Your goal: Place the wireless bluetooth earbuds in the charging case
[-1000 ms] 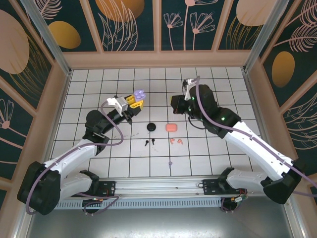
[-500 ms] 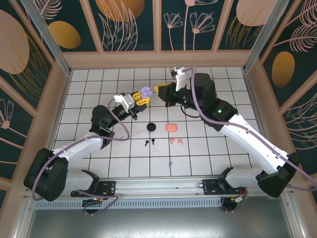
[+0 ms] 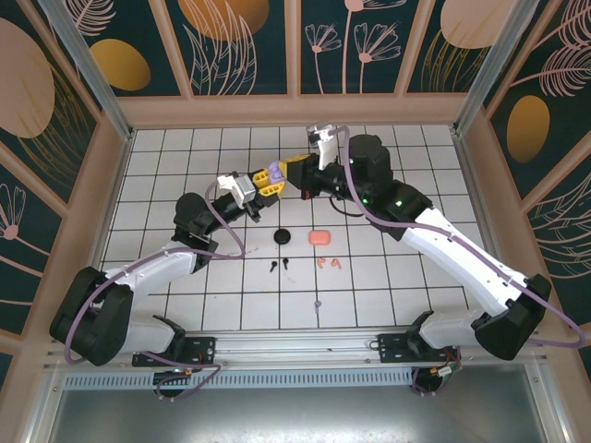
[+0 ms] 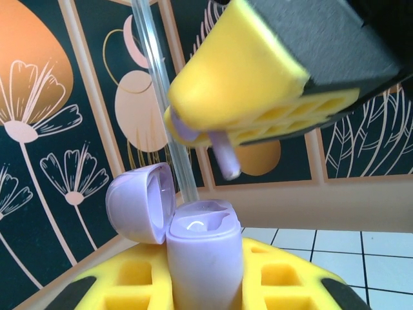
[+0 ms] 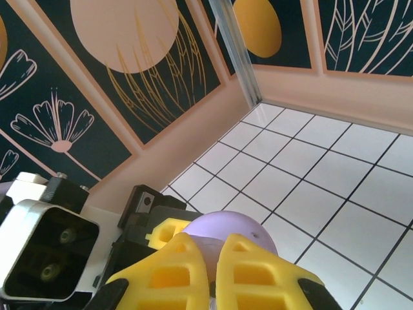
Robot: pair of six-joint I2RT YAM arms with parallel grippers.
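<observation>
Earbud [image 4: 224,158] — lilac, pinched between the closed fingers of the right claw [image 5: 213,252], with its stem pointing down just above the case [image 4: 203,255]. The left claw [image 4: 205,281] is clamped on the case body. It holds the case upright in the air over the far middle of the table [image 3: 166,157], with the lid [image 4: 137,203] swung open to one side.

We judge the step in hand to be seating this bud. The stem should line up with its socket before descent, and the approach should run straight along the case axis. The left claw should hold firm, and the right should release only once the bud sits flush.

A second lilac bud [image 3: 317,304], the black pair [image 3: 278,265] and the pink pair [image 3: 328,264] lie on the tiles nearer the bases.

Hidden — the sockets inside the case mouth are hard to make out, so we cannot tell which side this bud fits. From the right wrist, the lilac dome [image 5: 222,229] beyond the fingers could be lid or body.
</observation>
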